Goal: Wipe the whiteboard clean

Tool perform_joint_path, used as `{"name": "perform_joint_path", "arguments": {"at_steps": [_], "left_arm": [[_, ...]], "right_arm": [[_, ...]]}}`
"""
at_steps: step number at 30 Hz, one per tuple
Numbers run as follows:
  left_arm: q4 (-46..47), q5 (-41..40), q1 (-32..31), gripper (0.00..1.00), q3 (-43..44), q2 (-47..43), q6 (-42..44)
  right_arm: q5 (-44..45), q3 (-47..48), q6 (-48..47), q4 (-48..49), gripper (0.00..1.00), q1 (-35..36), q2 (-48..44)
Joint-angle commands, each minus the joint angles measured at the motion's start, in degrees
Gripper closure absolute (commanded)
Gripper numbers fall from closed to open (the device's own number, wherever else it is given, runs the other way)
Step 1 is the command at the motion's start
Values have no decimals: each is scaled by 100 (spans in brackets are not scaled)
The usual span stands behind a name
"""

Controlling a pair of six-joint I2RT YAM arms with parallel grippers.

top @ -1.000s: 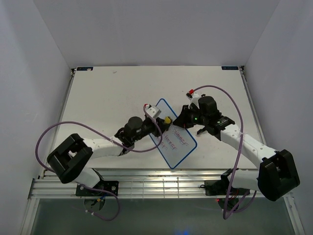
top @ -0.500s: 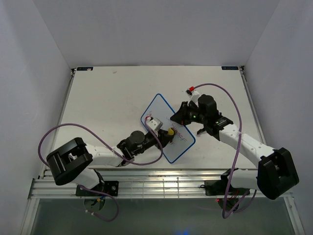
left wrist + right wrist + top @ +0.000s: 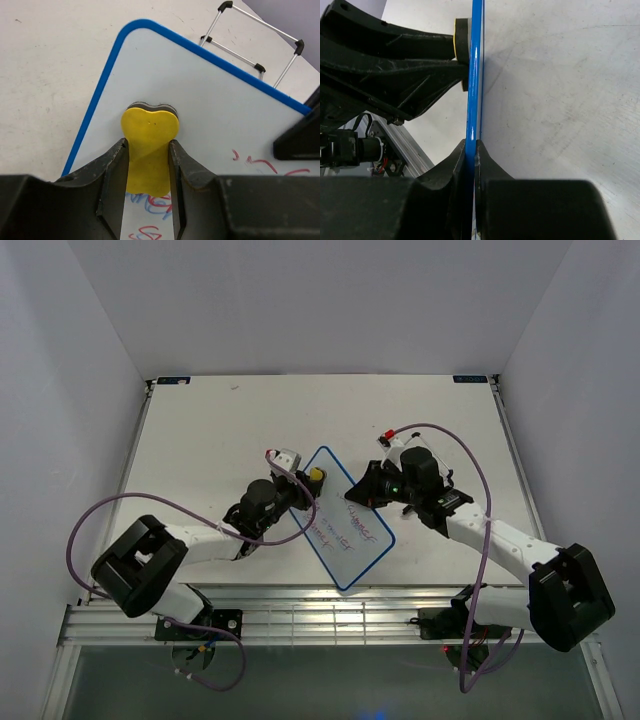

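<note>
The whiteboard (image 3: pixel 345 525) lies slanted at the table's middle, blue-rimmed, with red and blue writing on its middle part. My left gripper (image 3: pixel 308 483) is shut on a small yellow sponge (image 3: pixel 316 476) pressed on the board's far left corner; in the left wrist view the sponge (image 3: pixel 149 145) sits between my fingers near the board's blue rim (image 3: pixel 95 102), writing just behind it. My right gripper (image 3: pixel 366 492) is shut on the board's right edge; in the right wrist view the rim (image 3: pixel 475 70) runs edge-on between the jaws.
The white table (image 3: pixel 220 430) has metal rails along its near edge (image 3: pixel 300 615). Purple cables (image 3: pixel 470 470) loop over both arms. White walls enclose the left, back and right sides. A thin wire stand (image 3: pixel 255 45) shows beyond the board in the left wrist view.
My left gripper has swept the sponge from the board's middle up to its far left corner. The board has shifted and turned slightly in my right gripper's hold.
</note>
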Motion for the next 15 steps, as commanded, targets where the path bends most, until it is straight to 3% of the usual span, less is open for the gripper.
{"name": "perform_joint_path", "arguments": {"at_steps": [1, 6, 15], "left_arm": [[-29, 385, 124, 98, 385, 156, 39], [15, 1386, 54, 100, 536, 446, -163], [23, 1063, -965, 100, 255, 394, -488]], "right_arm": [[-297, -70, 235, 854, 92, 188, -166], [-61, -114, 332, 1065, 92, 223, -149], [581, -70, 472, 1329, 92, 223, -280]]}}
